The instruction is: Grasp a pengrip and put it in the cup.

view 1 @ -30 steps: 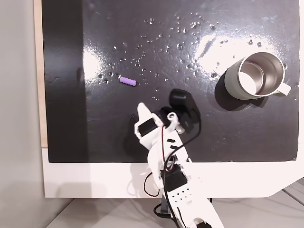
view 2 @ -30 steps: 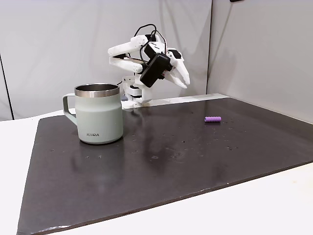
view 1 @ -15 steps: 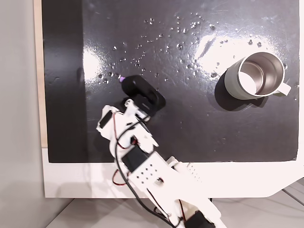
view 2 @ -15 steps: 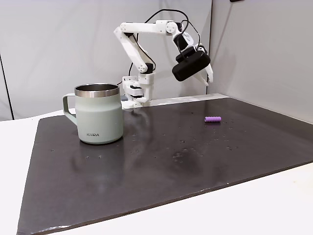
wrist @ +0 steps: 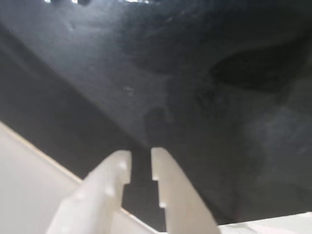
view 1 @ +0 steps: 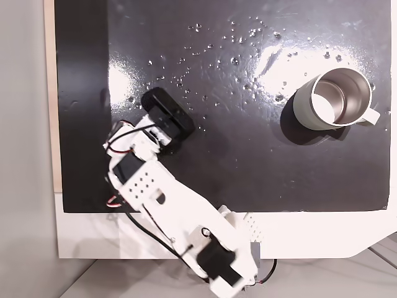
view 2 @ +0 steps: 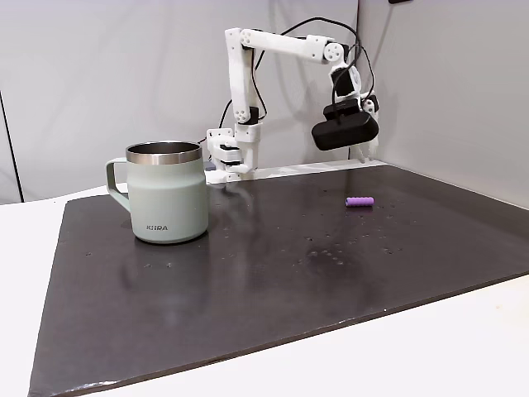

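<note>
My gripper (wrist: 141, 158) comes up from the bottom edge of the wrist view as two white fingers (wrist: 109, 170) with only a thin dark slit between their tips; nothing is between them, so it is nearly clenched and empty. Under the tips I see blurred black mat (wrist: 204, 97), and at the lower left a pale band of table edge (wrist: 29, 175).

In the side fixed view my gripper (view 2: 366, 149) hangs in the air off the end of my arm (view 2: 277, 43), which reaches out high from its base (view 2: 230, 157) at the far edge of the mat (view 2: 273, 273). The black camera block (view 2: 345, 130) on my wrist hides most of the fingers there. The pengrip (view 2: 359, 201) lies flat on the mat, lower in that picture than my gripper and clear of it, not touched.

From above, my arm (view 1: 167, 205) stretches up and left from the white table edge (view 1: 310, 236), and the black block (view 1: 166, 113) covers the mat beneath it. I cannot make out the pengrip in that view.

The cup (view 1: 334, 99) stands upright well apart at the right of the top view, handle pointing right, steel inside bare. In the side view the cup (view 2: 166, 193) is at the left, handle to the left.
</note>
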